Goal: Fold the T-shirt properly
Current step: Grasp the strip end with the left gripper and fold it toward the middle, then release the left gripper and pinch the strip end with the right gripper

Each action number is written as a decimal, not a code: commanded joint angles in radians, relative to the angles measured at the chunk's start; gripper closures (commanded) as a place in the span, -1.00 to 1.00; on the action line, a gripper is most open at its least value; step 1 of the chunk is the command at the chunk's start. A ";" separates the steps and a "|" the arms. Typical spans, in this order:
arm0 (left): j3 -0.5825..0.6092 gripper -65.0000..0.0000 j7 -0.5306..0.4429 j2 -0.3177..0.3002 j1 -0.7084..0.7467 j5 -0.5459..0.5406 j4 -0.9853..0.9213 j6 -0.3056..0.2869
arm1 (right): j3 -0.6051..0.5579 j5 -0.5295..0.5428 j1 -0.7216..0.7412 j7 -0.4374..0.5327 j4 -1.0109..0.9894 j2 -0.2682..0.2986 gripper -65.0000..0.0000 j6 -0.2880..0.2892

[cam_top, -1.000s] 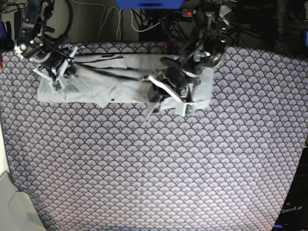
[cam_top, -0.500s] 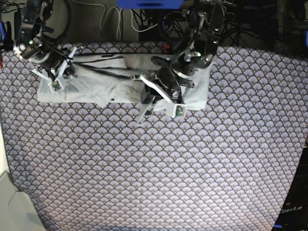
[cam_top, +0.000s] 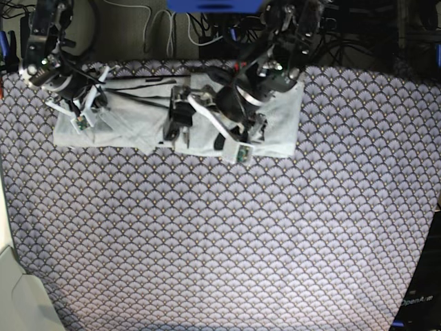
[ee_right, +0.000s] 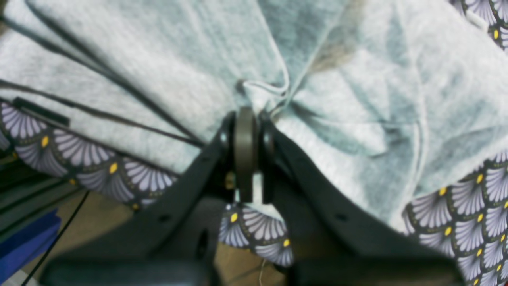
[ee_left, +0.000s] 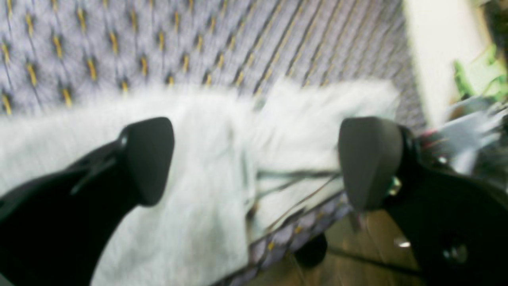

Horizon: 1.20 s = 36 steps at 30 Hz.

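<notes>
Left gripper (ee_left: 254, 163) jaws wide apart above the T-shirt (cam_top: 279, 131) — right gripper (ee_right: 246, 119) jaws clenched on its bunched fabric.

Soft focus at the wrists, even light from above.

We see the base view lit evenly from overhead, the tablecloth (cam_top: 227, 234) brightest near its lower middle and darkening toward the corners, where the fan pattern bends slightly with the lens. Short, dark shadows sit close under both arms. In the left wrist view we find heavy blur: the T-shirt (ee_left: 206, 174) smears into a pale, nearly overexposed band, and a bright strip glares at upper right. The right wrist view is dimmer and softer at the edges, sharpest perhaps around the cloth's central creases, though we cannot be sure.
</notes>
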 commanded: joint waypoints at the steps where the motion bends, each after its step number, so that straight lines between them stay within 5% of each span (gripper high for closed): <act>1: -0.034 -1.00 -0.018 -0.002 0.003 -0.006 0.030 -0.002 | 0.004 0.005 0.007 0.013 0.015 0.014 1.00 -0.004; 12: -0.386 -1.00 -0.009 -0.111 0.054 -0.014 0.008 -0.008 | 0.010 0.005 0.039 -0.050 0.018 0.043 1.00 -0.004; 27: -0.410 -1.00 -0.015 -0.121 0.044 -0.015 -0.081 -0.011 | 0.004 0.003 0.065 -0.073 0.015 0.035 1.00 -0.004; 33: -0.410 -1.00 -0.014 -0.125 0.031 -0.015 -0.087 -0.011 | 0.010 0.005 0.065 -0.067 0.018 0.037 0.52 -0.004; 36: -0.410 -1.00 -0.015 -0.125 0.029 -0.015 -0.087 -0.011 | 0.013 0.006 0.072 -0.065 0.026 0.038 0.46 -0.004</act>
